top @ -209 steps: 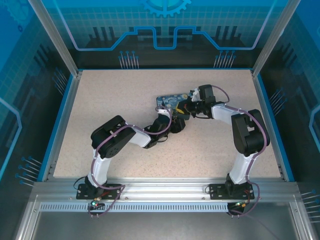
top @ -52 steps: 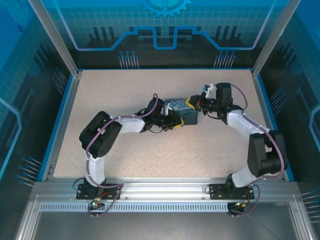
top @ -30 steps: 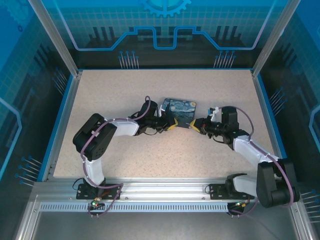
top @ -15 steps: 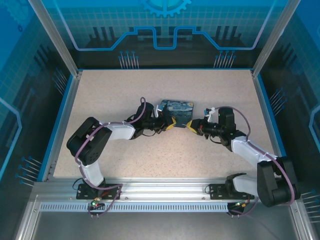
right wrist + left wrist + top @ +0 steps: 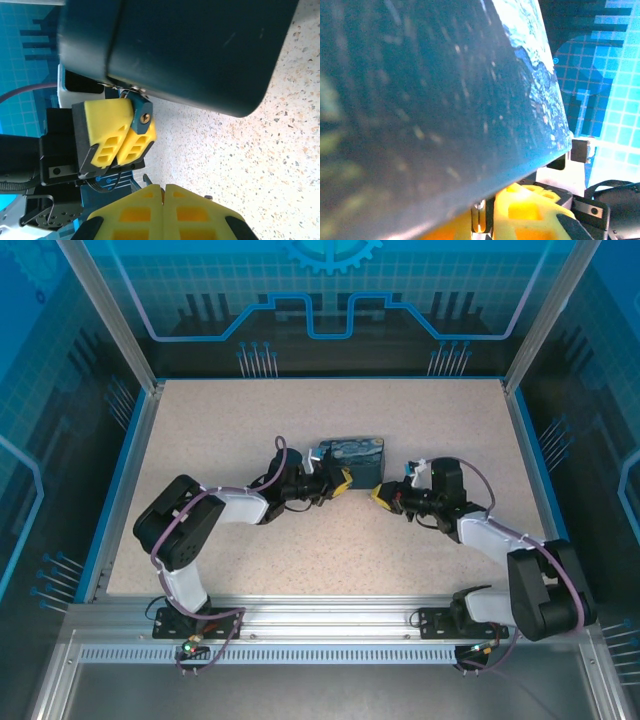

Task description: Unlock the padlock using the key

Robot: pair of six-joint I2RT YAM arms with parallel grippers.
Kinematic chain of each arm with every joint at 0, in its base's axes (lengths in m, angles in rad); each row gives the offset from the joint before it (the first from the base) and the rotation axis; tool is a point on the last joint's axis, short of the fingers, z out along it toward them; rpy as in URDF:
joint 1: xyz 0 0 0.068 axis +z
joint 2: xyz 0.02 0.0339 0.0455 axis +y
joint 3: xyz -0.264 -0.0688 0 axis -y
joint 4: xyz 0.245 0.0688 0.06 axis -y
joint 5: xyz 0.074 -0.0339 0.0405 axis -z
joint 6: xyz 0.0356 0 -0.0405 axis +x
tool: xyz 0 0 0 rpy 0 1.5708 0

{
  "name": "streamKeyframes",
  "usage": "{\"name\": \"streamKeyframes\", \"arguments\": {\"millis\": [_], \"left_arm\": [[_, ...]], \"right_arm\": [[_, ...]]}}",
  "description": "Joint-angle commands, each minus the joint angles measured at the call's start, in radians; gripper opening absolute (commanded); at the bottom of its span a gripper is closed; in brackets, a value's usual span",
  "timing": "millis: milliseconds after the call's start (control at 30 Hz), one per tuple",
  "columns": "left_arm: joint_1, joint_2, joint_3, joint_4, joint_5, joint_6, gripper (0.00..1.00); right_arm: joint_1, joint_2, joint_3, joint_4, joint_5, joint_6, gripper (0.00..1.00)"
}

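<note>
yellow-tipped left gripper point(image 5: 126, 131) | pinching padlock point(image 5: 141, 114) at box point(image 5: 200, 50) edge, keyhole point(image 5: 144, 118) outward for access | right gripper point(image 5: 163, 200) | closed, facing box

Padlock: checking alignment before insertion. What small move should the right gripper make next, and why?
Probably ease the shut right gripper forward and slightly sideways: the padlock, pinched by the left gripper at the blue box's edge, faces its keyhole toward it across a gap, a little off its centreline. Whether it holds the key I cannot tell.
</note>
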Motion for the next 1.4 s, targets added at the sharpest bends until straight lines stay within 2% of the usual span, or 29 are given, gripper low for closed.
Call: {"name": "streamKeyframes", "arguments": {"millis": [0,767,1367], "left_arm": [[0.008,-0.023,-0.001,0.084,-0.001,-0.036,0.0],[0.006,-0.019,0.005,0.087,-0.001,-0.037,0.0],[-0.001,-0.014,0.01,0.094,-0.003,-0.039,0.0]], "right_arm": [[0.022,0.023,0.004,0.065,0.007,0.028,0.0],[0.073,0.065,-0.006,0.179,0.147,0.261,0.0],[0.096,0.079,-0.011,0.204,0.205,0.299,0.0]]}}
